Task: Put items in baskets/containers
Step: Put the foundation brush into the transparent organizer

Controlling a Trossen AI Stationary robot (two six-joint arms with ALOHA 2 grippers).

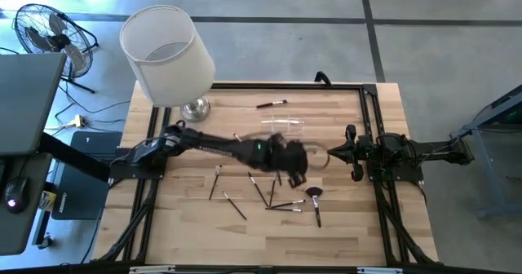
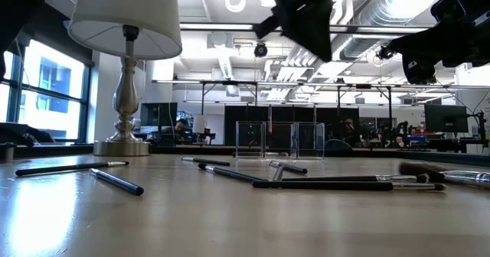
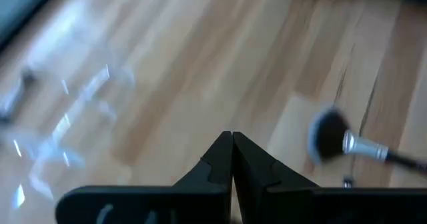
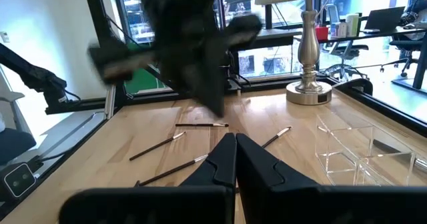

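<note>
Brushes (image 1: 269, 194) lie scattered across the middle of the worktop (image 1: 179, 225) in the high view, most of them in the lower centre of the frame, with one stray brush (image 1: 272, 103) near the top edge. The left hand (image 1: 295, 176) reaches in from the left and hangs over the right end of the scatter; the fluffy-headed brush (image 1: 315, 199) sits just below and right of it, its handle running down the frame. The clear holder (image 1: 281, 130) lies up-frame of that hand, so a carry would go that way. The right hand (image 1: 333, 153) waits at centre right, near but idle.

The low view shows what the high one cannot: the left arm is raised clear above the worktop, and the holder (image 2: 279, 140) stands upright behind the brushes.

The left wrist view shows that hand's fingers (image 3: 217, 161) pressed together with nothing between them, the fluffy brush head (image 3: 327, 137) off to the right.

The right wrist view shows its fingers (image 4: 223, 159) shut and empty too, the holder (image 4: 357, 151) at right.
</note>
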